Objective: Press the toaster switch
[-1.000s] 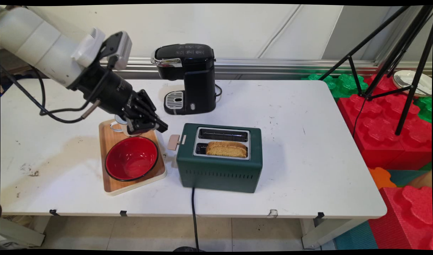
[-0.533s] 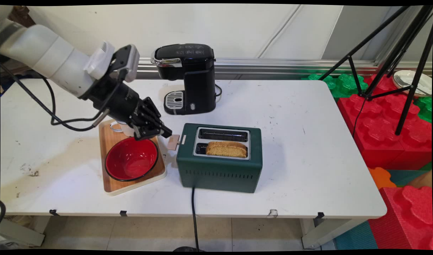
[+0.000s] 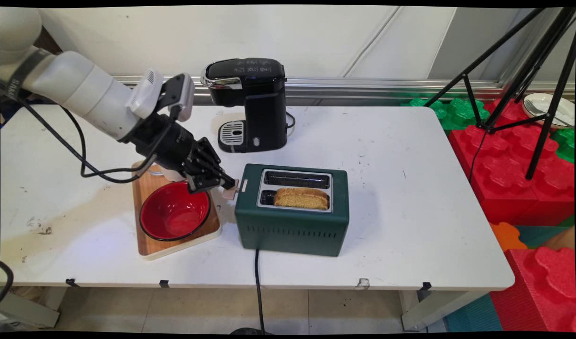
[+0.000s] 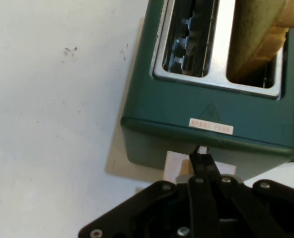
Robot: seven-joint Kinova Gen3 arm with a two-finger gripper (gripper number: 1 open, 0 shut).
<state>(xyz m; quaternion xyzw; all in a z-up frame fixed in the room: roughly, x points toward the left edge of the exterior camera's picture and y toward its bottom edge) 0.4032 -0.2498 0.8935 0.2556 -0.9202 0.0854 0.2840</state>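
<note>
Your gripper has its fingers pressed together, tips on the beige lever at the green toaster's left end. Bread stands in its near slot. Red bowl sits just left.

The arm is made of thick, rounded white links, one ringed by a dark band. A white and black camera module sits on the wrist. The gripper is black, its linkage studded with silver screws. Black cables hang in loops beneath the arm.
</note>
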